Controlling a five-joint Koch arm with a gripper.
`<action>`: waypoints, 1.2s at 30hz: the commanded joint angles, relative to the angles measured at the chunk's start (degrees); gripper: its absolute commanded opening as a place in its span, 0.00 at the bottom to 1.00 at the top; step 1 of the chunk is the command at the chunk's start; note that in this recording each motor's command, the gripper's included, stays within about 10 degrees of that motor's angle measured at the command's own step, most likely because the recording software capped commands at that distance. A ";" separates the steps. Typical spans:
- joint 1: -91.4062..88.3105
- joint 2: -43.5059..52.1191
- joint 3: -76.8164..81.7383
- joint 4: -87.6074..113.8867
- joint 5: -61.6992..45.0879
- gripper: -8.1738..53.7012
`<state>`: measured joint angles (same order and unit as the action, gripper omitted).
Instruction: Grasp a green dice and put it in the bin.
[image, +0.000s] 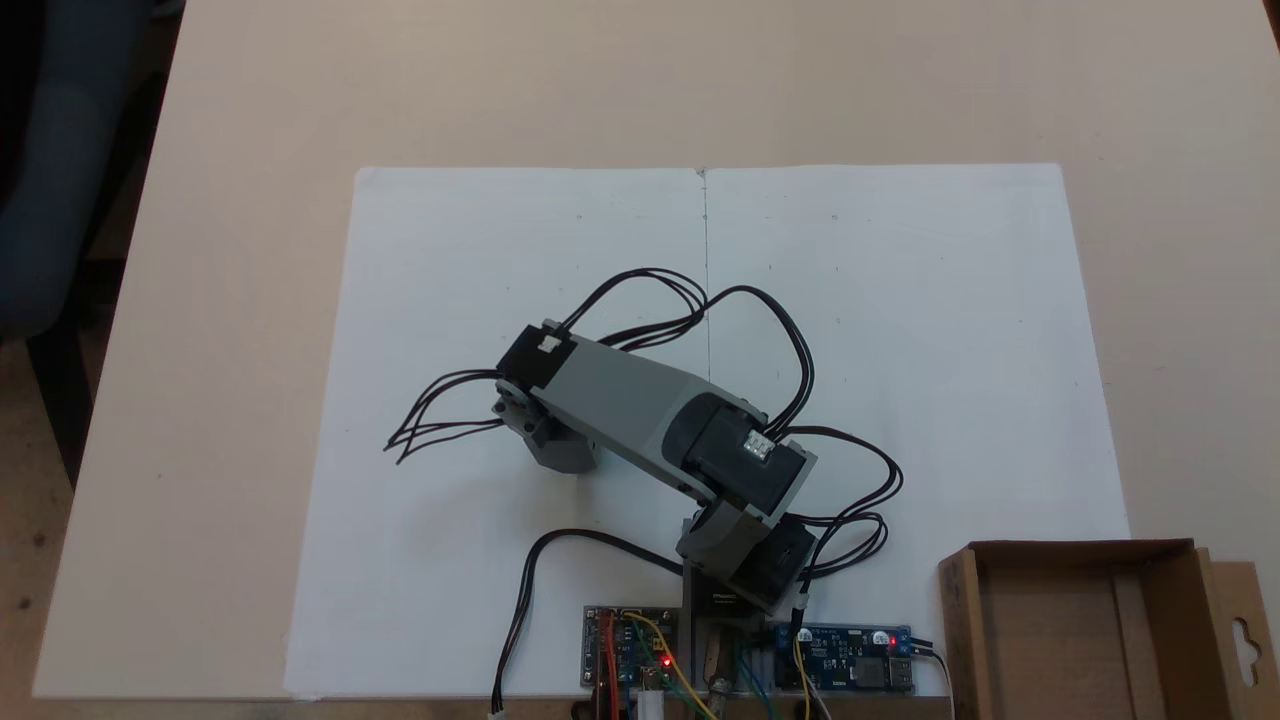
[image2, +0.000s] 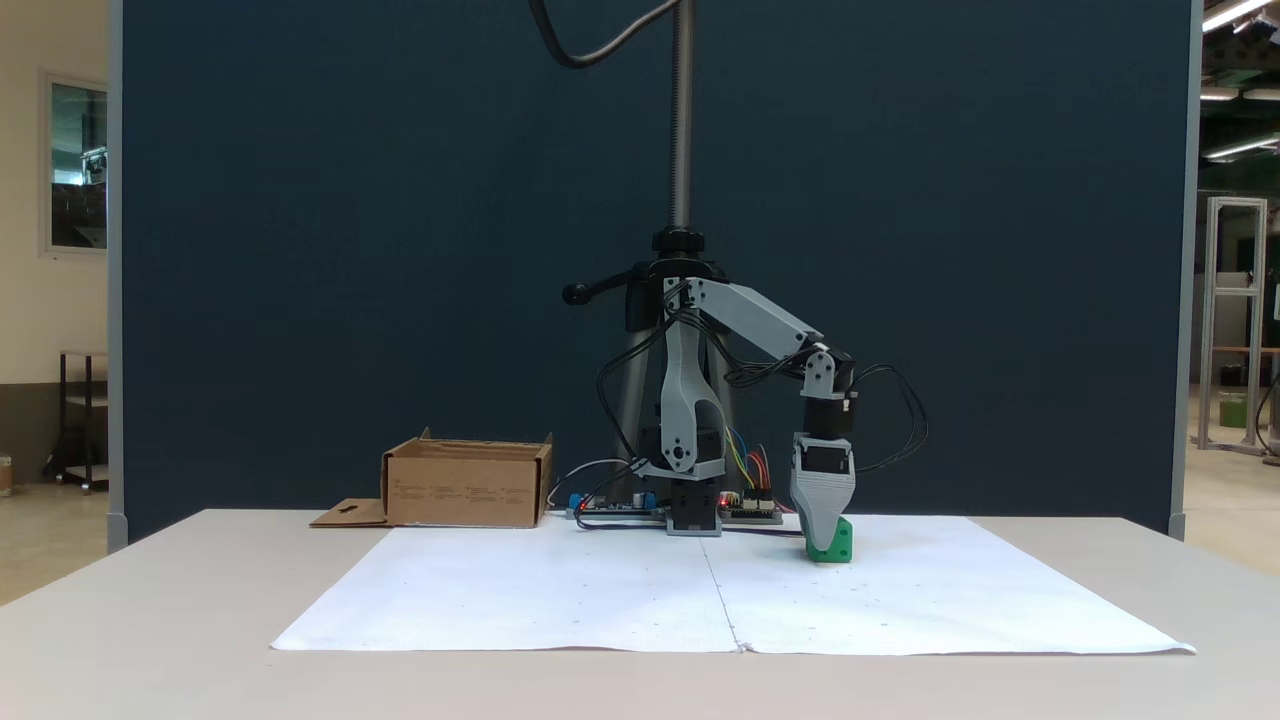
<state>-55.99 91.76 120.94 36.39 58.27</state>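
Gripper (image2: 822, 540) down over green dice (image2: 836, 542) on white paper sheet (image2: 600, 590); jaws overlap, grip state unclear. Confirm firm squeeze on dice before lifting, then swing toward cardboard bin (image2: 465, 485) well apart, near base.

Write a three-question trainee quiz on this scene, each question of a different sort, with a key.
1. True or false: the green dice already lies inside the bin.
2. In the fixed view from the side, where is the gripper? A) raised above the bin B) down at the dice on the white paper C) folded back over the circuit boards
3. Fill in: in the fixed view from above, the bin sits at the lower ____ corner.

Key:
1. False; the dice rests on the paper, apart from the bin.
2. B; the gripper points down with its tip against the dice. Whether it is shut on the dice cannot be told.
3. Right.
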 joint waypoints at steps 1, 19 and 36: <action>-0.62 -0.09 -1.41 -0.88 4.13 0.82; -0.62 -3.43 -1.58 -3.52 4.13 0.80; -0.53 -3.87 -1.58 -4.31 4.13 0.67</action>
<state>-55.90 86.75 120.85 34.01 58.27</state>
